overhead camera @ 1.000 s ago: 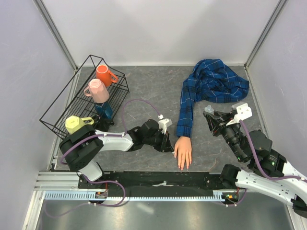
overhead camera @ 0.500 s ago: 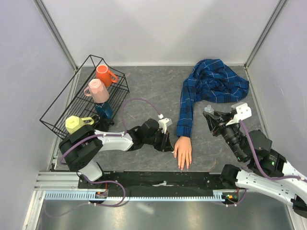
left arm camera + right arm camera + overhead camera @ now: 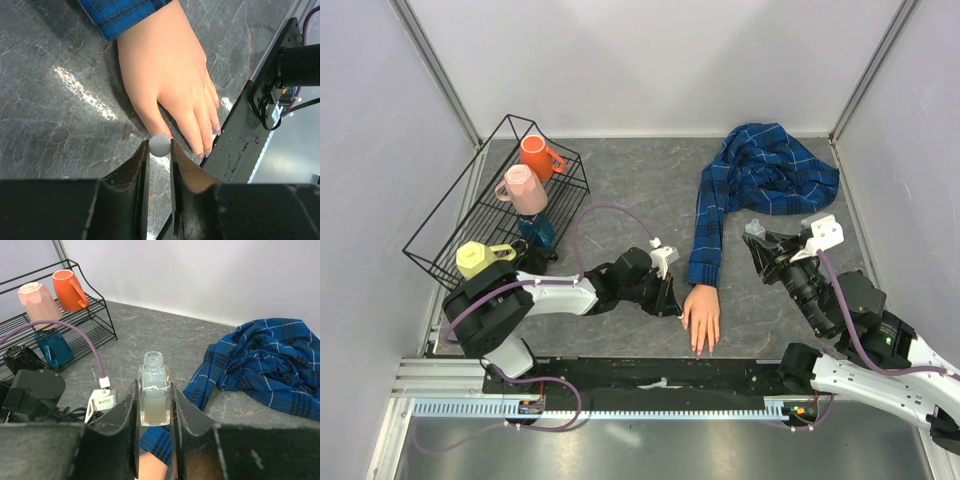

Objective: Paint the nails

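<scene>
The nails are seen at the fingertips of the mannequin hand, which is laid palm-down on the bench, fingers toward the near edge. A round cap, presumably the brush handle, is gripped in the left gripper and set at the thumb tip; the thumb nail is hidden under it. An uncapped bottle is clamped in the right gripper, well apart to the right.

Risks:
- Skin could be smeared if the brush is dragged off the nail.
- The hand could be shoved by too much pressure.
- Polish could be spilled if the bottle is tilted.
</scene>
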`<state>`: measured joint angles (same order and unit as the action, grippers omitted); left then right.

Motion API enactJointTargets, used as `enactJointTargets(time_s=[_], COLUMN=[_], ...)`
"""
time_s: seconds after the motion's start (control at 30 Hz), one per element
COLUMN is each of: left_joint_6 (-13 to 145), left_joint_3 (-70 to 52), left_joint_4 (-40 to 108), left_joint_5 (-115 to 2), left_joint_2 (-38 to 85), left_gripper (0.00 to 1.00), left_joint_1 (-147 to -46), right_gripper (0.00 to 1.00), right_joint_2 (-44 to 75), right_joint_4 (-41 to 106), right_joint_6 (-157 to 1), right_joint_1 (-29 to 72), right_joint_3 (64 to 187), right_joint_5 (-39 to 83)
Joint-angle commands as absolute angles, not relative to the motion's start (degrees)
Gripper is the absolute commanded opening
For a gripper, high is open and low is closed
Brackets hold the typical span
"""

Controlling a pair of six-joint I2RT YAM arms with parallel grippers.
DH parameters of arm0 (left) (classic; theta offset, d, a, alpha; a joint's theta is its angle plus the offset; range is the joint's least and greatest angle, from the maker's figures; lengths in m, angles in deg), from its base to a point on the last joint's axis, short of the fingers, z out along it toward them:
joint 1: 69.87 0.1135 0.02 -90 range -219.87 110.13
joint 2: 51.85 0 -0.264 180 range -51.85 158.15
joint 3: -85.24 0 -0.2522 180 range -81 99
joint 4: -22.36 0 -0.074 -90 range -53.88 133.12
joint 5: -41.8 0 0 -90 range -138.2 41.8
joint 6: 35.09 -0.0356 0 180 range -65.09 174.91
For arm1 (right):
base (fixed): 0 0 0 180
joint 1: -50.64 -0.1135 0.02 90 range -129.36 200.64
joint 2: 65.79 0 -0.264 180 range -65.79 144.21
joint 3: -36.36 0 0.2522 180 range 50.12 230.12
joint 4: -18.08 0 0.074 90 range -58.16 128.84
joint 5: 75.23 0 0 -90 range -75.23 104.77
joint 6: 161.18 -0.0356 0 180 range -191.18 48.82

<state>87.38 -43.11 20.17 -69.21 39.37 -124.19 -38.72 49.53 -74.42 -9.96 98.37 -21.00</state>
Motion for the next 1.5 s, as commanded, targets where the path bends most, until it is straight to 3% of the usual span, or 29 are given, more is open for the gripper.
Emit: enactJointTargets(time_s=[0.0,1.47], left_joint_6=[85.49,85.67], left_joint_3=[-41.27,-38.46], left_joint_4=[19.07,20.65], left_joint_5=[-68.94,-67.10], left_joint_2=[37.27,38.23], left_gripper=[0.02,0.02], left_joint_1=[-124.01,-126.03], right_gripper=[0.00,0.00], right_joint_2=[-38.63,-38.98], right_joint_4=[48.28,48.36], right_joint_6=[-74.69,-74.69], right_joint_1=[-10.00,-10.00], right_joint_3=[98.37,98.46], right_joint_5=[-20.48,-20.13])
